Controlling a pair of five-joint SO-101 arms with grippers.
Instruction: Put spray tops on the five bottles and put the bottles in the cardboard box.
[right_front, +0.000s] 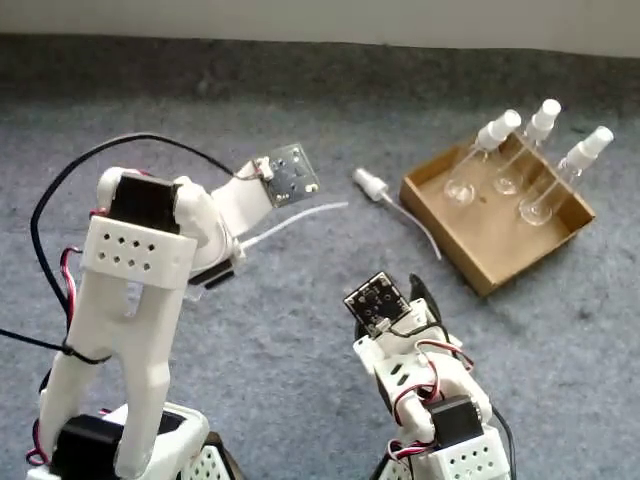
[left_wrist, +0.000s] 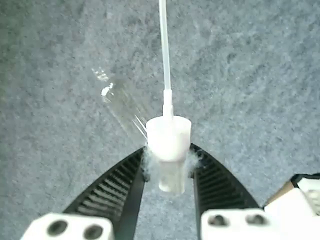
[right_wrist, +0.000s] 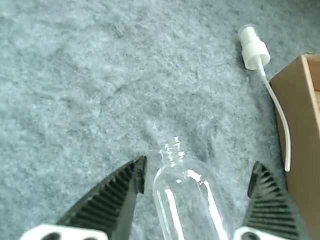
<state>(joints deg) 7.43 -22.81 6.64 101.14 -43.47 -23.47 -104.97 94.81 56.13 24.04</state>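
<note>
Left gripper (left_wrist: 168, 162) clamped on a spray top (left_wrist: 168, 137). Right gripper (right_wrist: 197, 172) gapes wide around a clear bottle (right_wrist: 187, 200) on the grey mat (right_wrist: 75, 75). Three capped bottles (right_front: 478, 160) stand in the cardboard box (right_front: 500, 245).

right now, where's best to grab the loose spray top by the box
Probably take the loose spray top by its stubby white head, from above: it lies flat on the carpet, and its thin curved tube runs close along the cardboard box.

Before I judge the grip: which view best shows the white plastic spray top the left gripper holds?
Left wrist view: the white plastic spray top sits clamped in the left gripper. High view shows its tube.
</note>
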